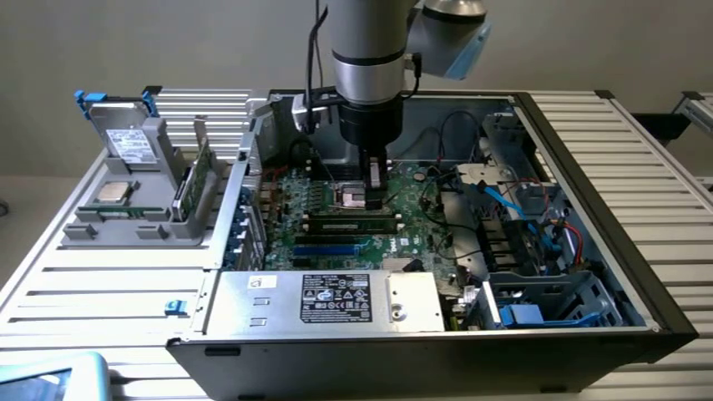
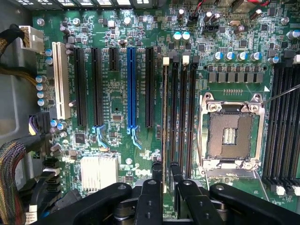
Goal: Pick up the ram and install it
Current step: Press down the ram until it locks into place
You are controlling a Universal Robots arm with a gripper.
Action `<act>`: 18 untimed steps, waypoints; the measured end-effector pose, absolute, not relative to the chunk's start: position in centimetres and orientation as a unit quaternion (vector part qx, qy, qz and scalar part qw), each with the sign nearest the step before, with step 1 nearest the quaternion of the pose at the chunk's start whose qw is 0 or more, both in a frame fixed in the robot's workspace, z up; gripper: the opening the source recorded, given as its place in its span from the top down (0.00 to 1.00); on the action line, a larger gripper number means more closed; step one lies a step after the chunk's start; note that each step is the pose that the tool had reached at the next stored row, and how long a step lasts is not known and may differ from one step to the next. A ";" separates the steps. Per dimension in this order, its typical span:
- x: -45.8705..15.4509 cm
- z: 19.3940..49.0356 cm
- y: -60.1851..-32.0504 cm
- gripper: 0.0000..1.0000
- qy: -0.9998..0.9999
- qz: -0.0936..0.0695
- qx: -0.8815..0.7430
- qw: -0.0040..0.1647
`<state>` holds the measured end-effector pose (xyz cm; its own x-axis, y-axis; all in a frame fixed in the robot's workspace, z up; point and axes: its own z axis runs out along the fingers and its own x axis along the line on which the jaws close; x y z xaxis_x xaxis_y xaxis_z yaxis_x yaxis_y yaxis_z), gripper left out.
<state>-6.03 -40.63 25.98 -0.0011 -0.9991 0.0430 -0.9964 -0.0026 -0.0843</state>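
Claw (image 2: 163, 176) down over mobo (image 2: 117, 98), fingers open just above ram (image 2: 164, 117) seated edge-on in slot.

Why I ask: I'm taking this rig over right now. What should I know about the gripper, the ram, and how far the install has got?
Gripper: low over the motherboard, right at the ram.
Ram: off the bench and inside the case, standing on edge along the first of the memory slots, on the side nearest the expansion slots.
Done: ram picked up and brought to its slot.
Left: whether it is fully seated cannot be told, so the install is not confirmed.
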 end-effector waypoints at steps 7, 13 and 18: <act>-6.0 26.0 -40.6 0.89 0.706 -0.045 -0.707 0.015; -5.5 26.0 -40.6 0.89 0.706 -0.033 -0.707 0.002; -4.2 25.8 -40.6 0.89 0.706 -0.023 -0.708 -0.009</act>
